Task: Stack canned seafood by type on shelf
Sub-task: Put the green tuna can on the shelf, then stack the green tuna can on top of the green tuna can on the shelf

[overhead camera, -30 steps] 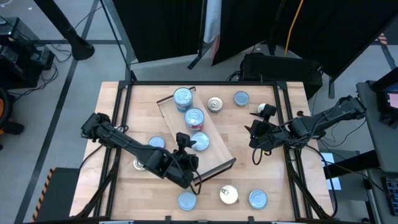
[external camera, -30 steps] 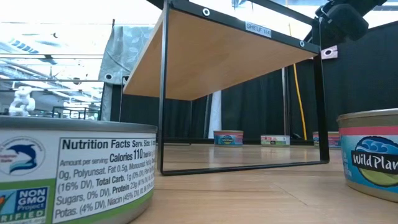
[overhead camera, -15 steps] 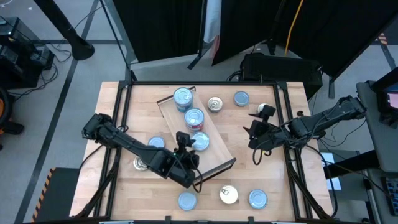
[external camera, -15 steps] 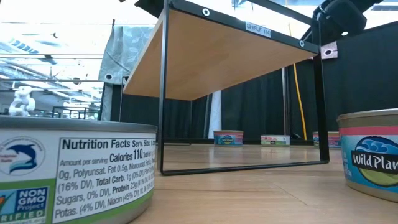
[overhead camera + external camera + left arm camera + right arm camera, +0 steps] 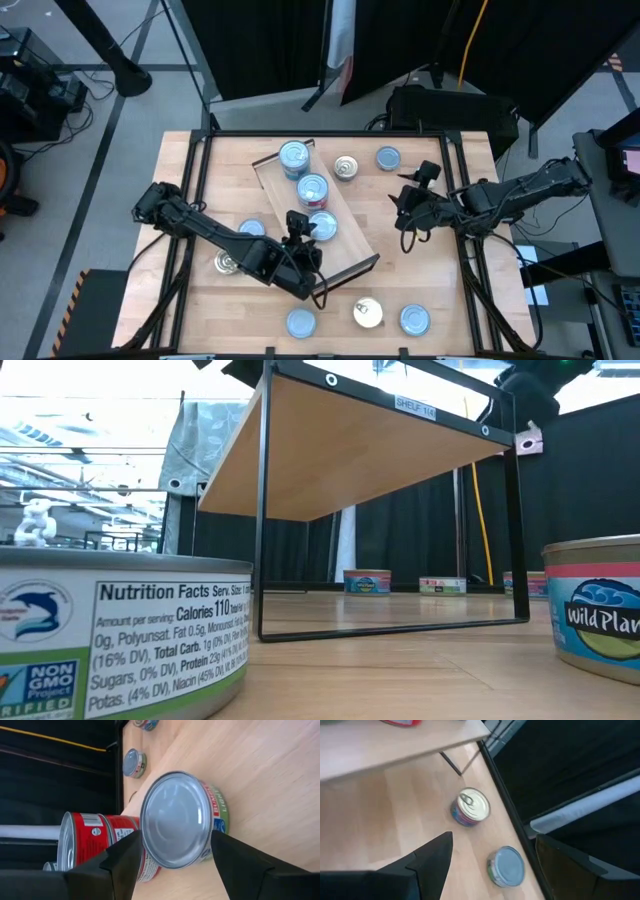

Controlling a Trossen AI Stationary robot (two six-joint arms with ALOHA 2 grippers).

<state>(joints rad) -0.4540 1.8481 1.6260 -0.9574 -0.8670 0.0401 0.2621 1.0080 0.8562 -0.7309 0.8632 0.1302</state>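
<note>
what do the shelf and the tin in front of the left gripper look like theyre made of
The shelf: light wood or wood-look board, matte, with faint grain, on thin black rods that look like metal. The tin: apparently metal, its silvery end smooth and reflective with pressed rings, and a printed label, likely paper, around its side.

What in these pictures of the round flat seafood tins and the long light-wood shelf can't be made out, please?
- Low view: the tins on top of the light-wood shelf, hidden by its own board seen from below.
- High view: the left gripper fingers around the light-blue-topped tin, too small to judge contact.
- Left wrist view: the red-labelled tins, partly behind the silvery-topped tin.
- Right wrist view: the red object on the shelf, cut off by the edge.
</note>
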